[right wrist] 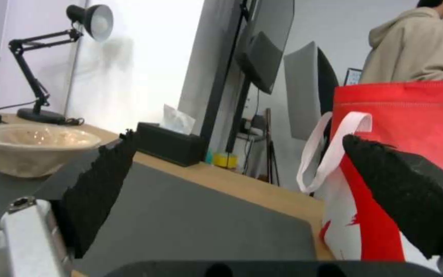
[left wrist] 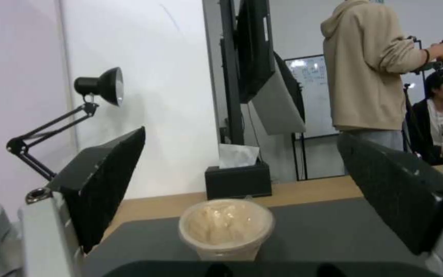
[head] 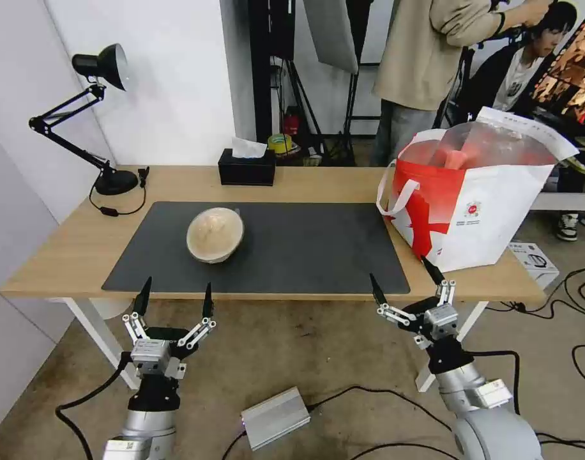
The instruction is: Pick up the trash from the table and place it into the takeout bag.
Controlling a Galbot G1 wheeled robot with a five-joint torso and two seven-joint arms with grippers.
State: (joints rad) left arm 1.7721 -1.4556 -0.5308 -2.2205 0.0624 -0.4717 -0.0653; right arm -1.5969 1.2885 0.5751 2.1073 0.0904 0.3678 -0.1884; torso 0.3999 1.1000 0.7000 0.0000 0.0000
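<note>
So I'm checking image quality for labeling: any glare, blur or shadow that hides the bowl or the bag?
Head view: tan bowl sharp on the mat, evenly lit; takeout bag lining glares, blurring its contents. Left wrist view: bowl soft, near fingers dark. Right wrist view: bag readable, cropped.

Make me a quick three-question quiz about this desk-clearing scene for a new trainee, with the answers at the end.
1. True or false: the tan round bowl rests on the dark grey mat.
2. Which stands nearer the takeout bag? A) left end effector B) right end effector
3. Fill in: behind the mat, at the table's far edge, sits a black ____ box.

Key:
1. True.
2. B; it hovers open off the near edge, beside the bag. The left one hovers open in front of the bowl.
3. Tissue, the black tissue box.
</note>
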